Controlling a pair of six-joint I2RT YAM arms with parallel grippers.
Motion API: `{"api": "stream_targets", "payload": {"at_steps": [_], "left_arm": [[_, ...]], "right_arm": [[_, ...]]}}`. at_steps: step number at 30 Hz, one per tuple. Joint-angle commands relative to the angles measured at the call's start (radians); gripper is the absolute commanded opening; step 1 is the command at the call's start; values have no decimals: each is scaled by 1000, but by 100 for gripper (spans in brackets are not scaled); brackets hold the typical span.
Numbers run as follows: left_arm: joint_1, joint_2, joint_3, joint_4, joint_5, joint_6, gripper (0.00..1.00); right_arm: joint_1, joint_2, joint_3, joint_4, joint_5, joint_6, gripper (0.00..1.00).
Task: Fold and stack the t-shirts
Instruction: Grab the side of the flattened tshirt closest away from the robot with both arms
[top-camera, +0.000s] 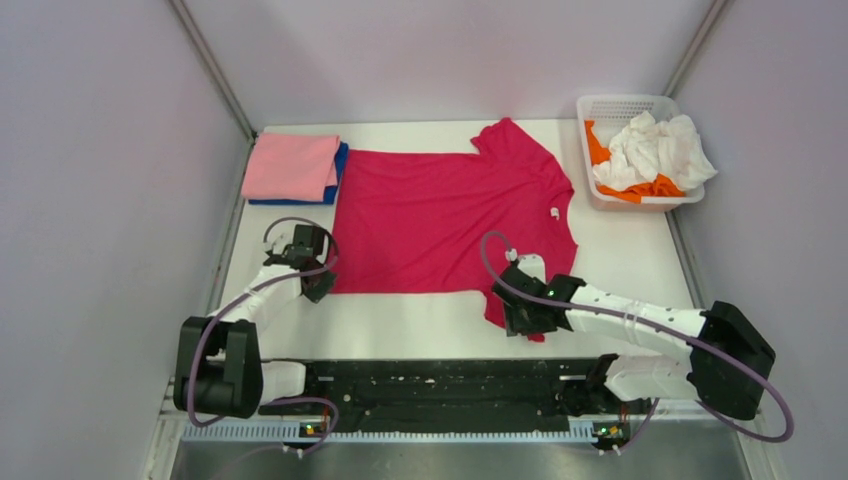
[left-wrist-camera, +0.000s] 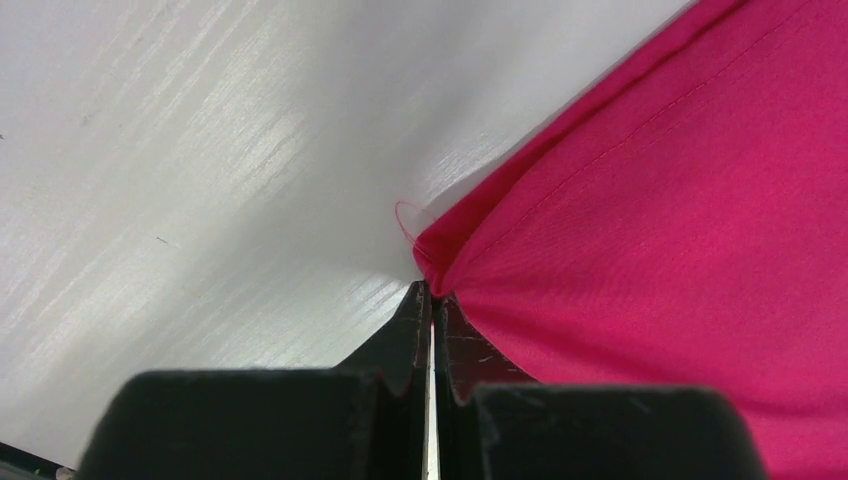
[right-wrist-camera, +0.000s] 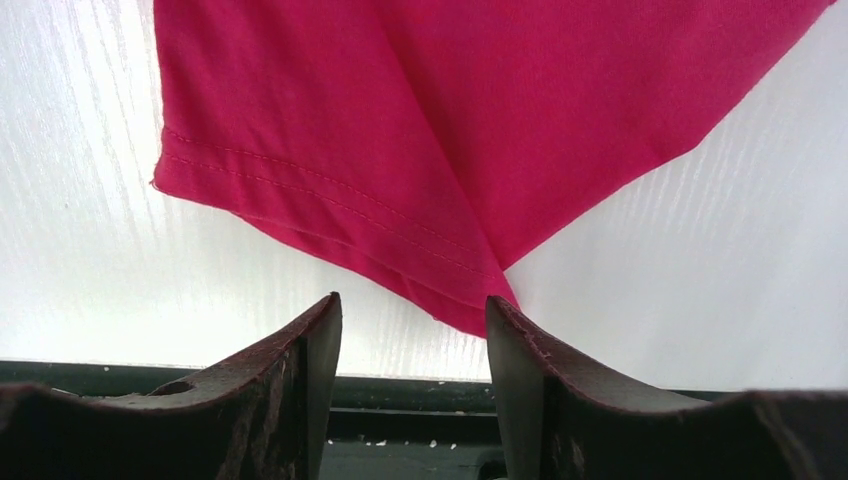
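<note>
The crimson-red t-shirt (top-camera: 440, 215) lies spread flat on the white table, with its neck and small white label (top-camera: 555, 211) to the right. My left gripper (top-camera: 320, 288) is shut on the shirt's near-left hem corner (left-wrist-camera: 440, 255), with the cloth pinched at its fingertips (left-wrist-camera: 432, 292). My right gripper (top-camera: 520, 318) is open at the near sleeve (right-wrist-camera: 420, 130); its jaws stand apart, with the sleeve's tip just ahead of them. A folded light pink shirt (top-camera: 292, 165) lies on a folded blue one (top-camera: 341, 165) at the back left. White (top-camera: 655, 150) and orange (top-camera: 600, 145) shirts are crumpled in the basket.
The white mesh basket (top-camera: 625, 102) stands at the back right corner. Grey walls close in the table (top-camera: 620, 260) on the left, back and right. The black rail (top-camera: 440, 385) with the arm bases runs along the near edge.
</note>
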Motion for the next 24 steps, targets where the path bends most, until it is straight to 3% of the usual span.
{"api": "stream_targets", "payload": {"at_steps": [1,8,11,14,16,24], "left_arm": [[13,-31,15,-18,-40,15,0],[28,-26,12,-13,-36,25,0],[34,-27,10,-10,-26,31,0],[38,-37,10,-17,-27,33,0],[41,-49,7,-26,-28,31,0],[44,-140,-24,-65,4,21,0]], "right_arm": [[-17,2,-7,31,-10,-12,55],[-24,78,-41,94,-40,10,53],[-23,88,-47,90,-53,10,39],[-15,79,-46,47,-49,26,16],[-2,69,-38,-1,-38,44,10],[25,-4,-38,-94,-48,93,3]]}}
